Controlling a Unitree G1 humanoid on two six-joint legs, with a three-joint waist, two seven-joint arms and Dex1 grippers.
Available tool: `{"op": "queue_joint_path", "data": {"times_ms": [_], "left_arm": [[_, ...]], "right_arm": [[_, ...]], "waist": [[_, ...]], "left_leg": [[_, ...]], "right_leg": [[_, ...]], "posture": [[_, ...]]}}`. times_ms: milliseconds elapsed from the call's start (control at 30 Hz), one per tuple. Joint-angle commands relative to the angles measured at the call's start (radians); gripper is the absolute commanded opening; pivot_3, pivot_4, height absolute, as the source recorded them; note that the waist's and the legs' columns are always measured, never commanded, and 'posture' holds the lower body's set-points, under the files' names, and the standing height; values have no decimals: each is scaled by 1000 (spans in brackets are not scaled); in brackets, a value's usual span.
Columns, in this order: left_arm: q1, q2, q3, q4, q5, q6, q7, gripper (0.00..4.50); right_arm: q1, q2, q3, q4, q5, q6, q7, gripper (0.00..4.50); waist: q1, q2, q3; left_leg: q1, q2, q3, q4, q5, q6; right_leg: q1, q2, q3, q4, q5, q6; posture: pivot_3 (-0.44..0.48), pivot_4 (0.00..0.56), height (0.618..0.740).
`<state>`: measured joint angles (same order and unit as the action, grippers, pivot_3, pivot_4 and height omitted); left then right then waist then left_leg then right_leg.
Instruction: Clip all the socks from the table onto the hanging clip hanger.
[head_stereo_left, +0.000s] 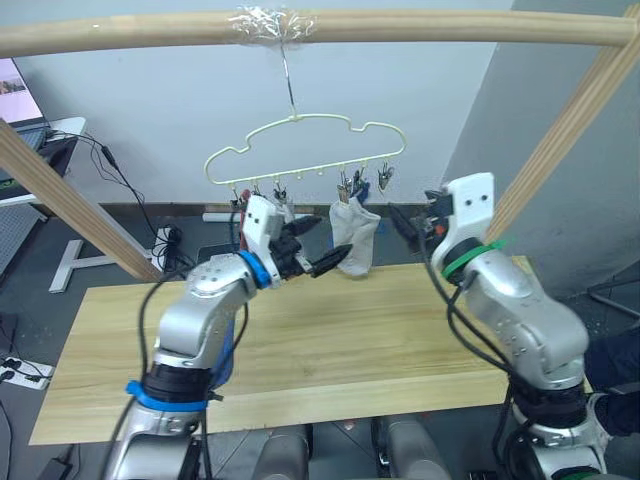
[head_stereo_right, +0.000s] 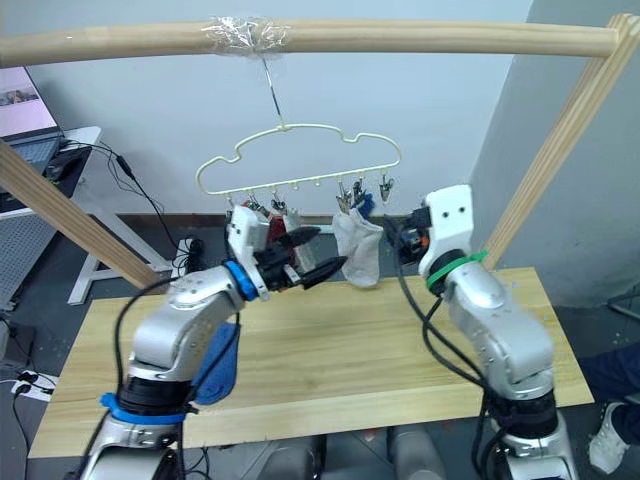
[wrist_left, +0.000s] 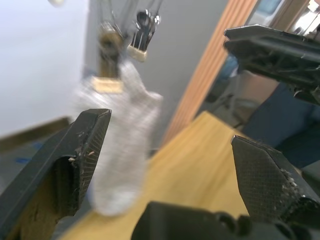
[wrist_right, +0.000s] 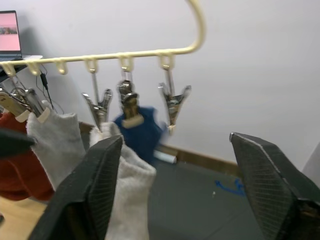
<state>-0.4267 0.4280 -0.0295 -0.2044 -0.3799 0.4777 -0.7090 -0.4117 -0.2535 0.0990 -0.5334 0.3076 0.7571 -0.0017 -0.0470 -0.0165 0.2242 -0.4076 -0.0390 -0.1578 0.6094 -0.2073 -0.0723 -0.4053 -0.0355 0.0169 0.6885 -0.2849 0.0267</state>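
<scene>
socks are mostly up on the clip hanger (head_stereo_left: 300, 150), which hangs by its hook from the taped wooden pole (head_stereo_left: 400, 25). in the right wrist view: a rust red sock (wrist_right: 12, 160), two light grey socks (wrist_right: 57, 145) and (wrist_right: 130, 195), and a blue sock (wrist_right: 140, 132) all hang from clips. the end clip (wrist_right: 172, 102) nearest the hanger's curved end is empty.

left gripper (head_stereo_left: 325, 262) sits just beside the hanging grey sock (head_stereo_left: 355, 235), jaws spread apart and holding nothing; left wrist view shows the sock between its fingers (wrist_left: 75, 160) but not pinched. right gripper (wrist_right: 175, 195) is raised near the empty end clip, jaws wide, also holding nothing.

a blue sock (head_stereo_right: 218, 365) looks to lie on the table (head_stereo_left: 380, 340) under the left arm, partly hidden by it, so hedge: probably a sock, shape not fully clear. count of red socks behind the left gripper is hard to confirm, clips there are blocked.

judged step: between socks, one just clipped or being checked, late in the task. next move calls for the right gripper to go to the hanging blue sock and the free end clip, while the left gripper stays up. risk: hanger swings freely on its hook, so the clip needs steadying before feeding fabric in.

no containers in view.
</scene>
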Motion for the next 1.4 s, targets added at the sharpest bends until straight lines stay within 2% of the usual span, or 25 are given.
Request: {"op": "queue_joint_path", "data": {"times_ms": [33,133,600,933,1200,1400], "left_arm": [[-13,31,38,-69,-19,-6,-4,4391],[-18,38,64,-86,-40,-16,0,4391],[-22,39,63,-156,-82,-23,-24,4391],[-10,43,59,-191,-113,-6,-24,4391],[-12,40,59,-198,-114,6,-9,4391],[5,41,62,-214,-117,10,0,4391]], "right_arm": [[6,46,44,5,-97,-104,-40,3240],[-8,94,60,60,-156,-144,-72,2260],[-70,206,13,225,-271,-228,-113,2260],[-176,289,-23,410,-295,-284,-143,2260],[-283,245,-72,613,-354,-403,-182,2260],[-258,204,-83,598,-378,-401,-169,2260]], "waist": [[10,0,0],[19,0,0],[21,0,0],[20,0,0],[21,0,0],[21,0,0]], "left_leg": [[0,0,0,0,0,0],[0,0,0,0,0,0],[0,0,-1,0,2,-3],[0,0,-1,0,1,-2],[0,-1,-1,0,1,-1],[0,-1,-1,0,1,-1]], "right_leg": [[0,0,0,0,0,0],[0,0,0,-1,0,0],[0,0,-1,-1,1,-1],[0,0,-1,0,1,-1],[0,0,0,1,1,-1],[0,0,0,1,1,-1]], "posture": [[70,184,740],[80,181,740],[92,181,740],[103,194,740],[117,195,740],[125,202,740]]}}
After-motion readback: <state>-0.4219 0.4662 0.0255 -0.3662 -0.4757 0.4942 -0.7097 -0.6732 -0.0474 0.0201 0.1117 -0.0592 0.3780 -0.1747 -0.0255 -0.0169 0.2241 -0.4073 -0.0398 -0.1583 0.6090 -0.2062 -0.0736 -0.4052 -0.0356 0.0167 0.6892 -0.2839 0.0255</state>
